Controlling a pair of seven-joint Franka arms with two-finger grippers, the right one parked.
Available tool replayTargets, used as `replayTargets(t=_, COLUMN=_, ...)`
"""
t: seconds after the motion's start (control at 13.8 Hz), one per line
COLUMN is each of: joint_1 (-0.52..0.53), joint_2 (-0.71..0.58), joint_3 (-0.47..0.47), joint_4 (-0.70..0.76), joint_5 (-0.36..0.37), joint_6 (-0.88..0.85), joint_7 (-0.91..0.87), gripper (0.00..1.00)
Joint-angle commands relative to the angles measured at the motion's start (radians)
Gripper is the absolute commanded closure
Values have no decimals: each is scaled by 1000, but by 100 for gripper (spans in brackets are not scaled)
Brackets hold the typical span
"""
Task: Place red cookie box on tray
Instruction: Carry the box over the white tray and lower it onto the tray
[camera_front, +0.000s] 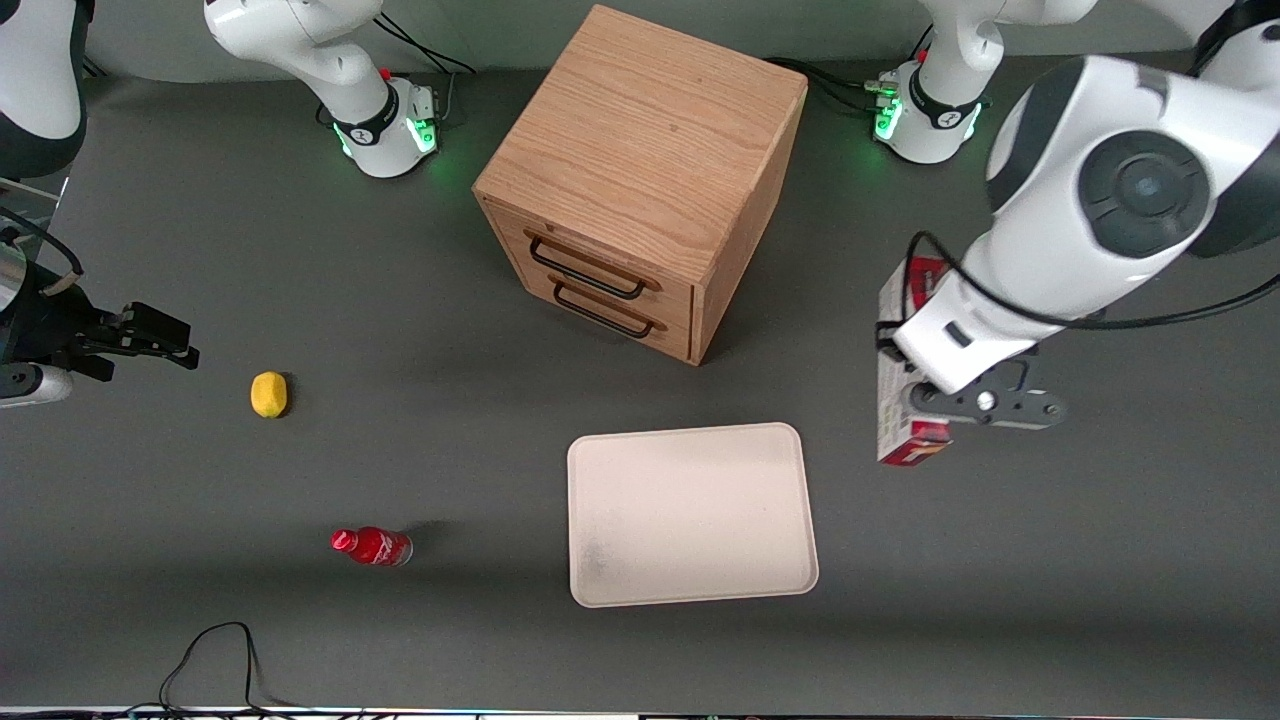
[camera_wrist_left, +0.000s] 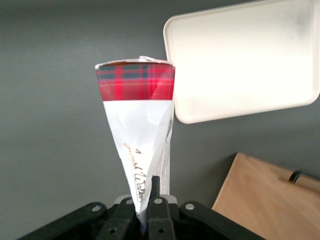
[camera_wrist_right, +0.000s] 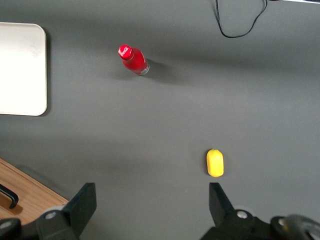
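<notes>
carrying step: long slim dark-red cardboard cookie box (camera_front: 897, 400) clamped in closed left gripper (camera_wrist_left: 148, 212), lifted above grey table near flat pale beige rectangular tray (camera_front: 690, 515), next probably moving over tray, then lowering.

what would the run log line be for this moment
phase: carry | pincer: shut on red cookie box, beside tray toward working arm's end | tray: bare | box on tray: not yet
</notes>
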Motion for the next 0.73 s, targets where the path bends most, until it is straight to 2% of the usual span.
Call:
replayTargets(t=0.0, joint_1=-66, joint_2=146, joint_3=7, joint_4=225, joint_5=33, joint_6=-43, joint_7=-138, gripper=100)
replayTargets(t=0.22, joint_1=-112, joint_2=223, joint_3=7, joint_4=311, joint_5=66, joint_6=-42, joint_7=-213, gripper=100)
replayTargets(t=0.44, joint_1=-115, joint_2=254, joint_3=6, joint_4=311, joint_5=67, joint_6=-13, joint_7=-235, gripper=100)
replayTargets(t=0.65, joint_1=-113, joint_2=317, joint_3=3, joint_4=296, joint_5=67, joint_6=91, joint_7=-233, gripper=100)
